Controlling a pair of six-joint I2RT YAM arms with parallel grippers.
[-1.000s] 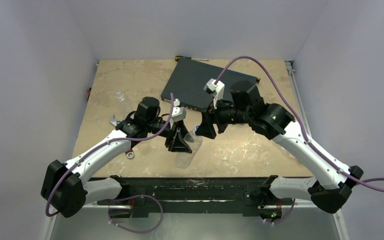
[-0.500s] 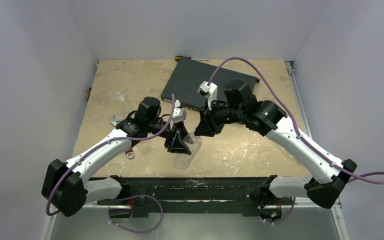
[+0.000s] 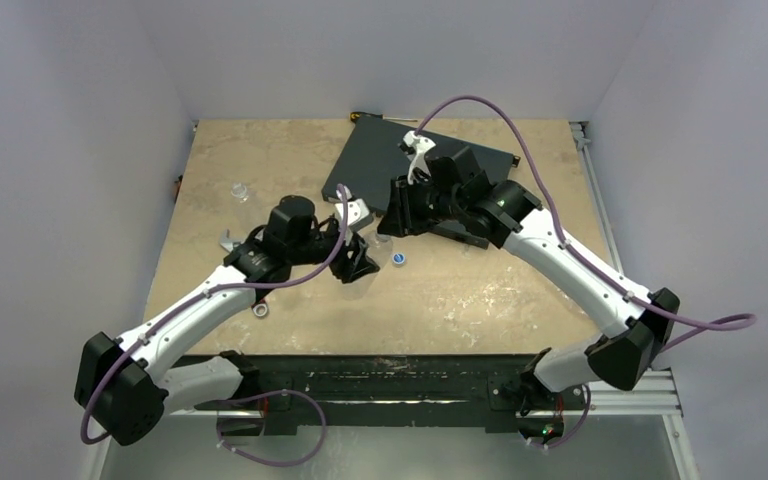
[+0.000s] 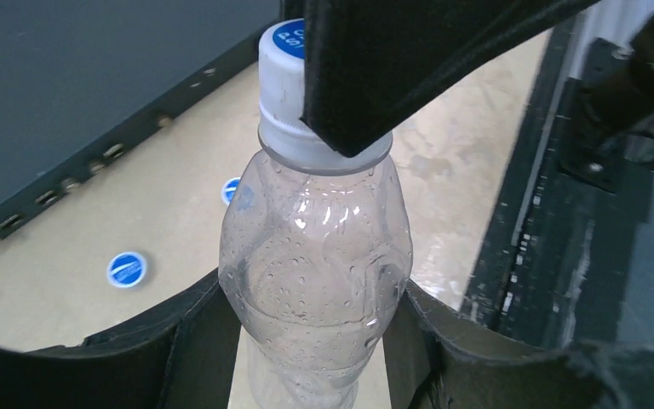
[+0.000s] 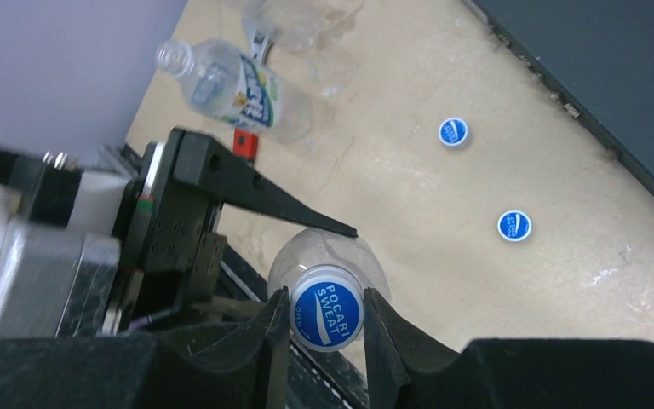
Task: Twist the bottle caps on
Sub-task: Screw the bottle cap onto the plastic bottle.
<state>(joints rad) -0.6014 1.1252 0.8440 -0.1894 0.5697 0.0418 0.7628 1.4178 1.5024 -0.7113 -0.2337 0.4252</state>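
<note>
right gripper (image 5: pixel 325 312) clamping the cap (image 5: pixel 328 317) from both sides: blue top reading POCARI SWEAT, white skirt, sitting on the neck of the bottle (image 4: pixel 315 247). left gripper (image 4: pixel 306 332) gripping that bottle around its lower body, holding it over the middle of the bench (image 3: pixel 260 150), just off the near edge of the black box (image 3: pixel 370 160). bottle looking clear, unlabelled, bulging above the grip, droplets clinging inside. two loose caps (image 5: pixel 453 131) lying blue side up on the bench beside the box edge. labelled bottle (image 5: pixel 234 89) standing upright, uncapped, near the bench's left edge
</note>
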